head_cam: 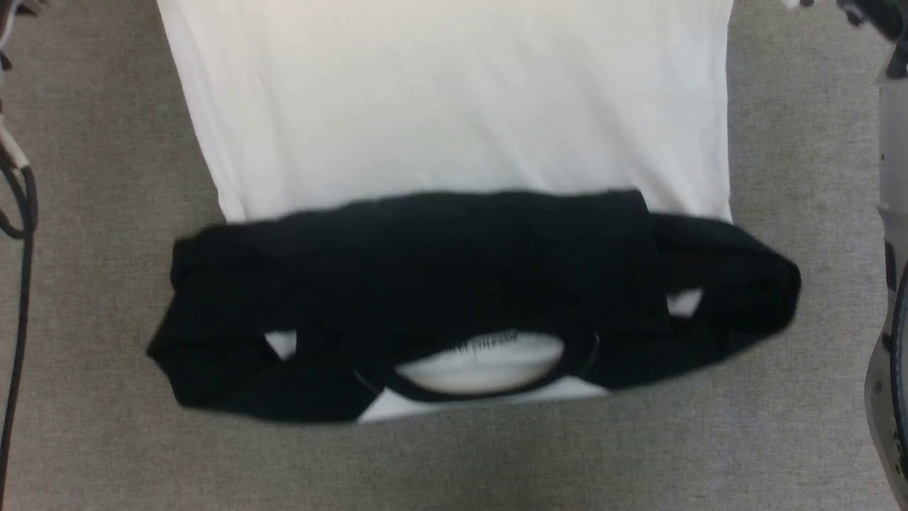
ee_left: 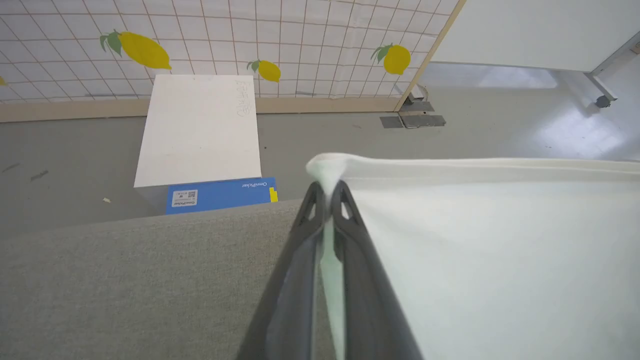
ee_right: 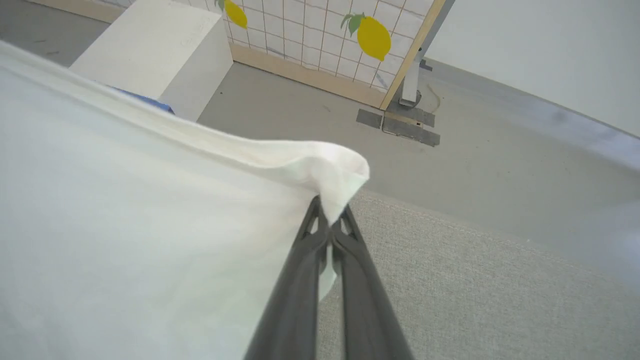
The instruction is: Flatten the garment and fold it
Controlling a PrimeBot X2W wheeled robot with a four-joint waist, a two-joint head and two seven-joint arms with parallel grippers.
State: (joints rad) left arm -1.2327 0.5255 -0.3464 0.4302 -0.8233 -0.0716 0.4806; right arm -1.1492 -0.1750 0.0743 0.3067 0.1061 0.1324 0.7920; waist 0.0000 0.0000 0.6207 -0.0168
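Note:
The garment [head_cam: 454, 106] lies on a grey table, its white body stretching away from me. Its black sleeves [head_cam: 440, 277] are folded across the near part, above the black collar and the white neck band [head_cam: 482, 362] with small print. In the left wrist view my left gripper [ee_left: 327, 192] is shut on a corner of the white hem [ee_left: 330, 167]. My right gripper [ee_right: 330, 210] pinches the other hem corner [ee_right: 340, 172] in the right wrist view, fingers shut. Both corners are bunched and raised well off the table.
The grey felt table top [head_cam: 92, 248] shows on both sides of the shirt. A dark cable [head_cam: 21, 234] hangs at the left edge. Beyond the table stand a white box [ee_left: 200, 130] with a blue label and a lemon-print tiled screen [ee_left: 280, 45].

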